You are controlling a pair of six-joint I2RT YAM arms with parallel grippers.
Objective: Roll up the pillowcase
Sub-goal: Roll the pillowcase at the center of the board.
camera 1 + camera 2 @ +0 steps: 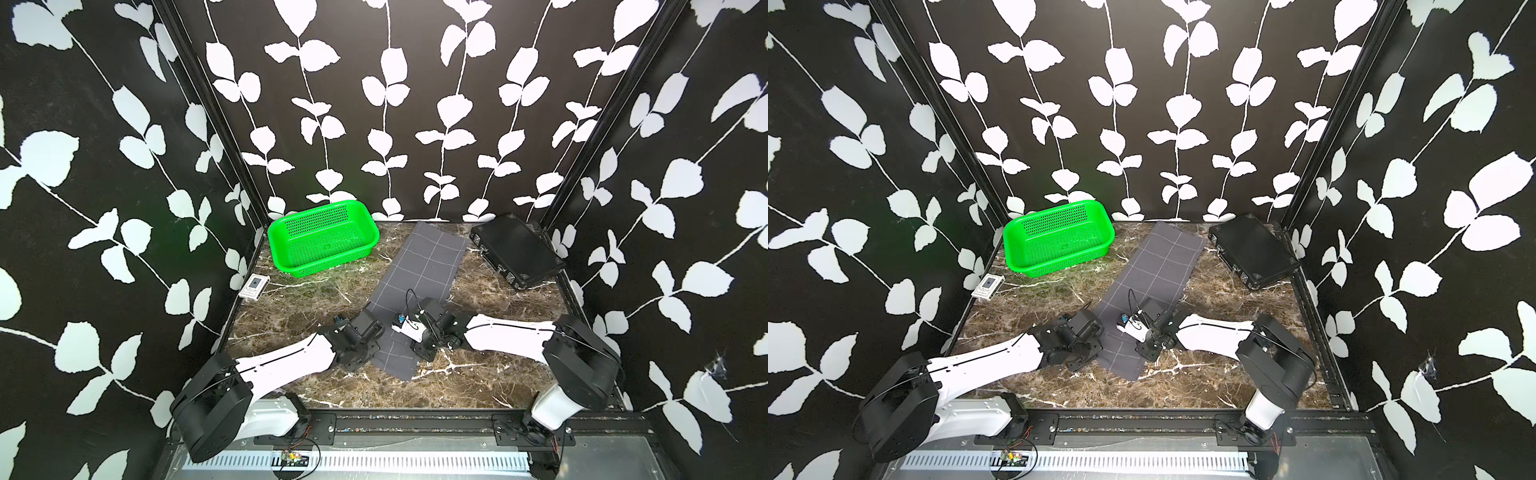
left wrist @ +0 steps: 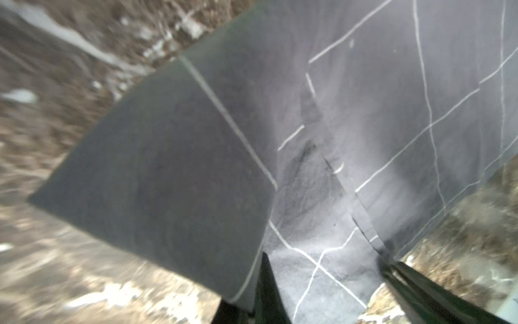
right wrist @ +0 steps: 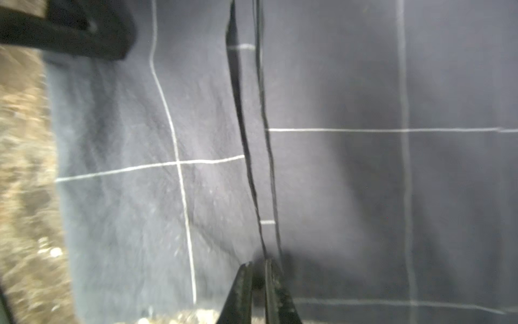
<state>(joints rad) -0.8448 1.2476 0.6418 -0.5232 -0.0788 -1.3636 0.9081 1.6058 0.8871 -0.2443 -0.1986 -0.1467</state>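
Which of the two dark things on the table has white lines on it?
The pillowcase, the grey cloth in the middle. The black case at the back right is plain.

The pillowcase (image 1: 419, 266) is charcoal grey with a thin white grid (the lines blur in both wrist views). The table (image 1: 478, 374) is brown marble veined in white. At its 11 o'clock the basket (image 1: 322, 216) is bright green, perforated all over. At 2 o'clock the case (image 1: 517, 249) is plain black, and at 9 o'clock a card (image 1: 254, 286) is white with a dark mark. The walls (image 1: 415, 104) are black, printed with white leafy vines. The arms (image 1: 286, 365) are white with black joints.
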